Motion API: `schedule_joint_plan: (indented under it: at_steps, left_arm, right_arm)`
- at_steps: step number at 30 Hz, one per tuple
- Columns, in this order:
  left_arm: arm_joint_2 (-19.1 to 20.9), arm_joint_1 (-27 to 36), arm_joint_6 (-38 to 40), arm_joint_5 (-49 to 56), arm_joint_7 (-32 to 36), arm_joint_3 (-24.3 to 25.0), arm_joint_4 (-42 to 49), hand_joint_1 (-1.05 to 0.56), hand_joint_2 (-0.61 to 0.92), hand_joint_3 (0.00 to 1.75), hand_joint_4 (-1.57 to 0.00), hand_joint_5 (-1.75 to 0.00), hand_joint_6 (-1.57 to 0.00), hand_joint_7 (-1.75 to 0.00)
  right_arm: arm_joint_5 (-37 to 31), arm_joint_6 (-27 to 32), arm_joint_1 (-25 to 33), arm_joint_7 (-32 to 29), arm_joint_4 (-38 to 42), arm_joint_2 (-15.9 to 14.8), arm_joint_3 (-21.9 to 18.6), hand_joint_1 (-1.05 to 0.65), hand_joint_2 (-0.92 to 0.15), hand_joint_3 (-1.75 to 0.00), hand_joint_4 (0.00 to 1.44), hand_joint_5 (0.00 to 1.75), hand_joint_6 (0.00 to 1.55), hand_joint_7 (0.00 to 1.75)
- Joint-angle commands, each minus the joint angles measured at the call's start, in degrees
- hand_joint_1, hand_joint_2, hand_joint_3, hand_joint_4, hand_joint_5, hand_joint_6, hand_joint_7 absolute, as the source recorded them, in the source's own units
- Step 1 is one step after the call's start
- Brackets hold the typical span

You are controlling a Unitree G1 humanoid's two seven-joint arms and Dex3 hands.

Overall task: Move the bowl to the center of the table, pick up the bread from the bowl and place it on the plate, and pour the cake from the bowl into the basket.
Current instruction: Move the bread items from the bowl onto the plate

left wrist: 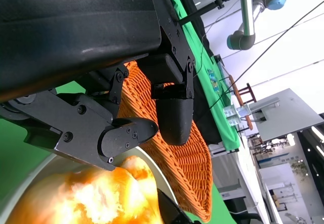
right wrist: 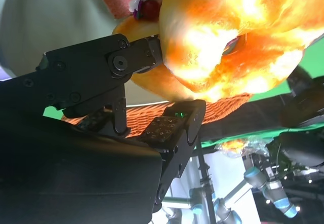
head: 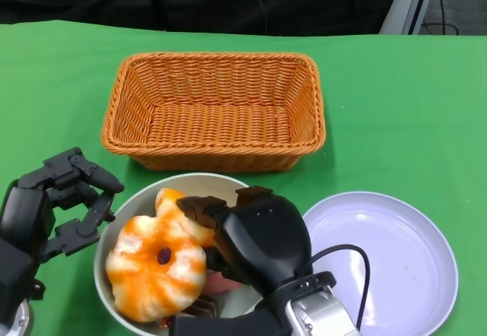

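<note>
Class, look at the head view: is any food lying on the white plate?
No: the plate shows only its bare white surface, while the bread sits in the bowl.

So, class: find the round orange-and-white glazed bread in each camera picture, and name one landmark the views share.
Head view: round orange-and-white glazed bread sits lower left of centre, in the pale bowl.
Right wrist view: bread fills the upper right.
Left wrist view: bread glows along the bottom edge.
Shared landmark: the woven orange wicker basket.
</note>
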Motion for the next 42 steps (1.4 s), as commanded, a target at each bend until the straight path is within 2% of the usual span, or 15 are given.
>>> schedule_joint_plan:
  at_steps: [1,11,13,14,17,22,26,36,42]
  left_arm:
    - [1.07,-0.76,-0.62,-0.88,-0.86,0.47,0.65,-0.11,0.73,0.74,-0.78,-1.47,-0.78,-1.21]
    - [1.1,-0.89,-0.74,-0.32,-0.4,0.68,1.18,-0.11,0.74,0.72,-0.8,-1.46,-0.77,-1.23]
    - [1.07,-0.89,-0.68,-0.37,-0.45,0.69,1.18,-0.11,0.74,0.72,-0.8,-1.46,-0.77,-1.23]
    - [1.09,-0.87,-0.68,-0.39,-0.55,0.66,1.12,-0.11,0.74,0.73,-0.8,-1.46,-0.77,-1.23]
    - [1.13,-0.85,-0.69,-0.4,-0.69,0.61,1.05,-0.11,0.73,0.74,-0.79,-1.47,-0.77,-1.24]
    - [1.1,-0.85,-0.64,-0.5,-0.73,0.63,1.02,-0.11,0.73,0.74,-0.79,-1.48,-0.76,-1.24]
    - [1.35,-0.85,-0.88,0.03,-0.42,0.62,1.17,-0.11,0.73,0.75,-0.78,-1.47,-0.76,-1.24]
    - [1.24,-0.9,-0.35,-0.35,-0.61,0.62,0.95,-0.12,0.72,0.76,-0.79,-1.49,-0.76,-1.23]
    - [1.43,-1.13,-0.98,-0.55,-1.06,0.68,1.55,-0.12,0.7,0.79,-0.79,-1.49,-0.77,-1.21]
  right_arm:
    - [0.6,-0.7,-0.88,-1.7,0.62,-0.89,-0.72,-0.27,-0.92,-0.02,0.67,1.42,1.09,0.15]
    - [1.62,-1.88,-1.33,-2.56,-0.05,-1.26,-1.61,-0.3,-0.9,0.0,0.63,1.47,1.08,0.21]
    - [1.97,-2.42,-1.32,-3.53,0.09,-1.25,-1.83,-0.29,-0.88,0.0,0.62,1.55,0.92,0.61]
    - [2.56,-2.99,-1.28,-3.82,-0.1,-1.32,-2.16,-0.29,-0.87,0.0,0.63,1.55,0.85,0.74]
    - [3.46,-3.84,-1.26,-4.07,-0.35,-1.46,-2.6,-0.29,-0.87,0.0,0.66,1.47,0.88,0.6]
    - [3.77,-4.5,-1.27,-4.6,-0.23,-1.45,-2.91,-0.29,-0.87,0.0,0.68,1.44,0.92,0.52]
    - [10.43,-6.28,0.78,0.47,-8.42,-1.24,-5.84,-0.28,-0.92,-0.01,0.74,1.28,0.97,0.37]
    - [10.9,-2.63,4.31,9.52,-21.09,-1.52,-6.45,-0.26,-0.92,-0.02,0.81,1.23,1.06,0.24]
    - [10.37,-1.85,5.2,11.46,-23.06,-1.72,-6.43,-0.24,-0.92,-0.02,0.8,1.22,1.08,0.2]
